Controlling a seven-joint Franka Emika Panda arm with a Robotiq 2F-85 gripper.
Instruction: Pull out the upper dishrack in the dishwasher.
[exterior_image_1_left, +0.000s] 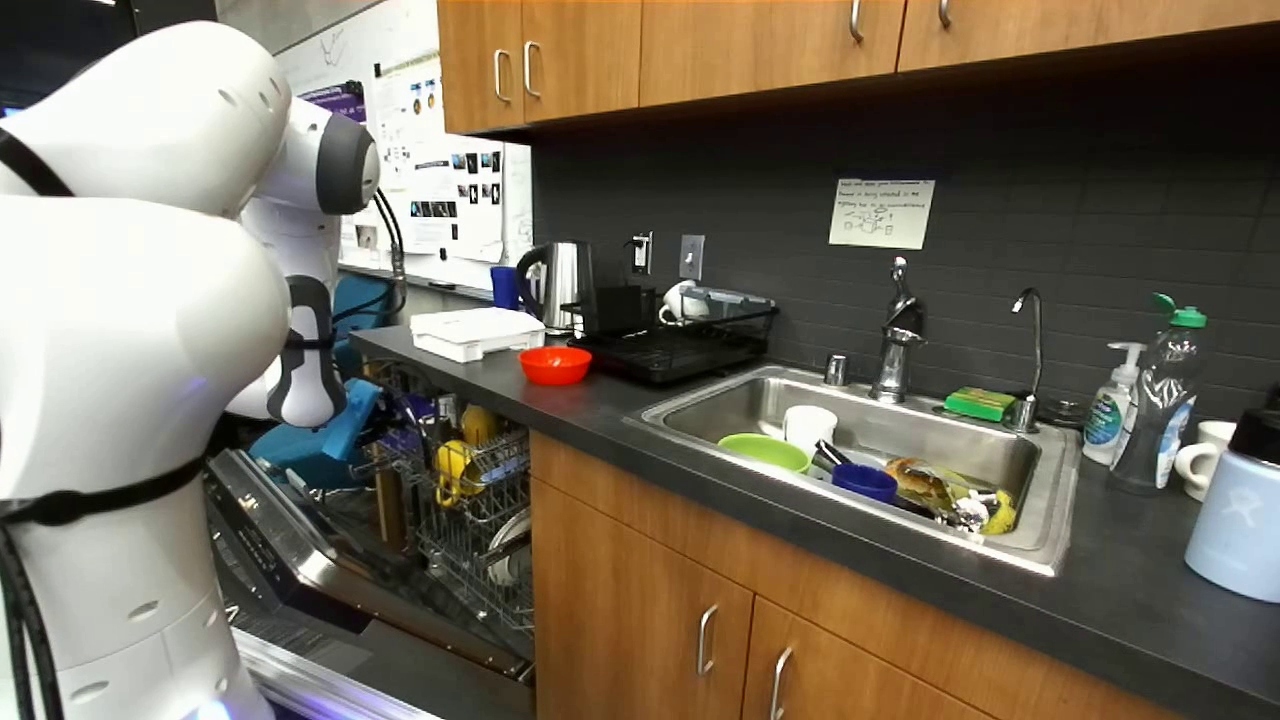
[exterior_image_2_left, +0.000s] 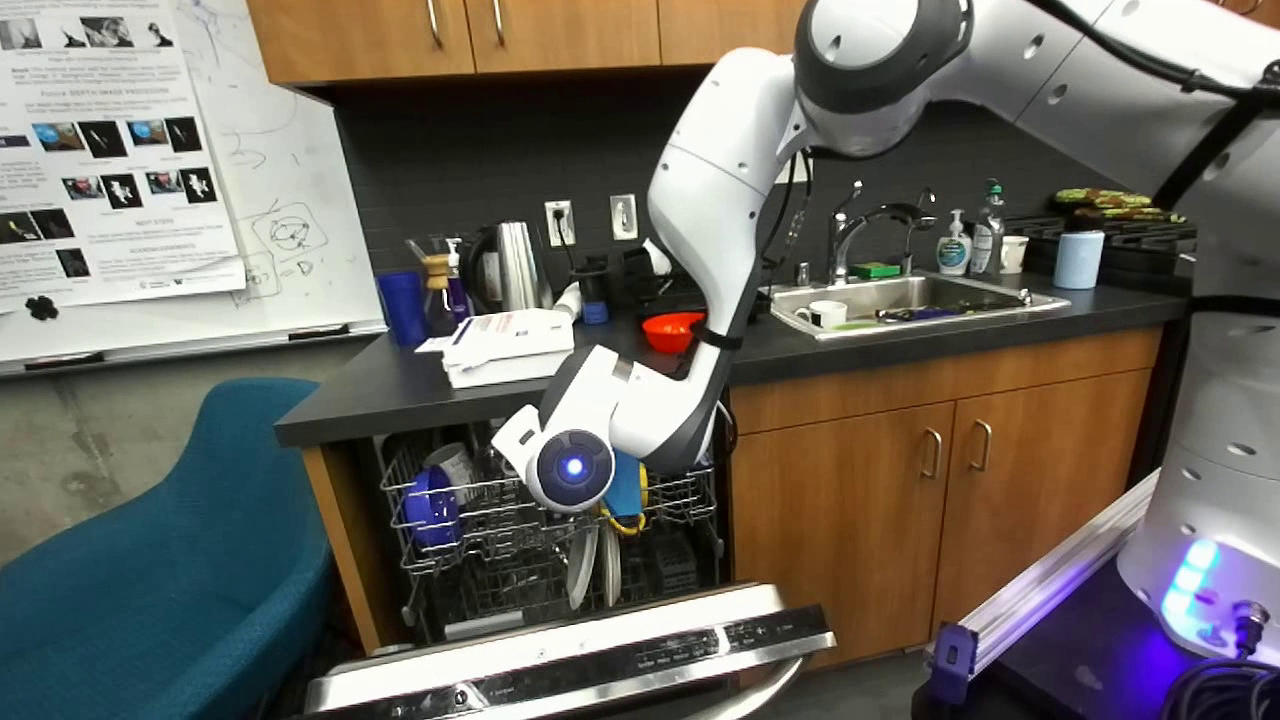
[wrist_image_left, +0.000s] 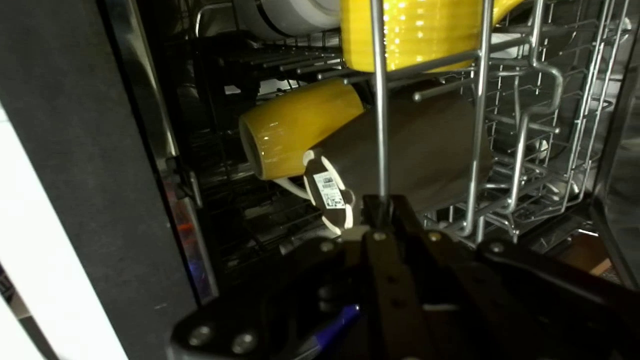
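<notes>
The dishwasher (exterior_image_1_left: 300, 545) has its door lowered, also seen in an exterior view (exterior_image_2_left: 590, 665). The upper dishrack (exterior_image_2_left: 487, 487) is a grey wire basket loaded with cups and bowls under the counter. It also shows in an exterior view (exterior_image_1_left: 505, 460) beside the cabinet. In the wrist view, my gripper (wrist_image_left: 387, 210) has its dark fingertips closed around an upright front wire of the upper dishrack (wrist_image_left: 381, 125). The fingers are dark, but the wire runs down between them. In both exterior views the fingers are hidden by the arm's wrist.
A brown mug (wrist_image_left: 415, 145), a yellow cup (wrist_image_left: 305, 125) and a yellow mug (wrist_image_left: 415, 35) lie just behind the front wires. The counter edge (exterior_image_2_left: 400, 418) is above the rack. A blue chair (exterior_image_2_left: 190, 540) stands beside the dishwasher. A red bowl (exterior_image_1_left: 555, 366) is on the counter.
</notes>
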